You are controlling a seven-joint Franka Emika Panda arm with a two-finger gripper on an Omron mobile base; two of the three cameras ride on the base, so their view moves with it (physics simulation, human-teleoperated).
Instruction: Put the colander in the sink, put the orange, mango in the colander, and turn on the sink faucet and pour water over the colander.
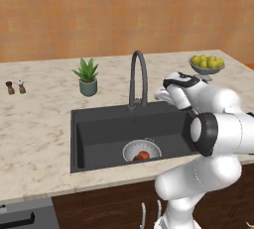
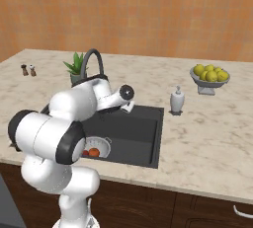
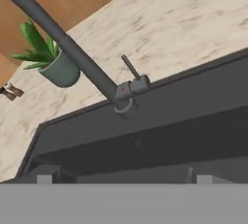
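Note:
The dark grey sink (image 1: 99,124) holds the silvery colander (image 1: 130,148) near its front wall. Inside the colander lies the orange (image 1: 143,155), and beside the orange (image 2: 94,152) a reddish fruit, seemingly the mango (image 2: 85,152), is half hidden by my arm. The sink faucet (image 1: 139,74) arches behind the basin, with no water at its spout. My gripper (image 1: 162,95) hovers over the sink's back right part, just right of the faucet base (image 3: 123,103) and its small lever (image 3: 131,68). The fingertips (image 3: 44,177) stand wide apart, so the gripper (image 3: 124,178) is open and holds nothing.
A potted plant (image 1: 88,78) and two small shakers (image 1: 15,87) stand on the counter left of the faucet. A footed bowl of yellow-green fruits (image 1: 207,64) sits at the back right. A soap dispenser (image 2: 177,99) stands right of the sink.

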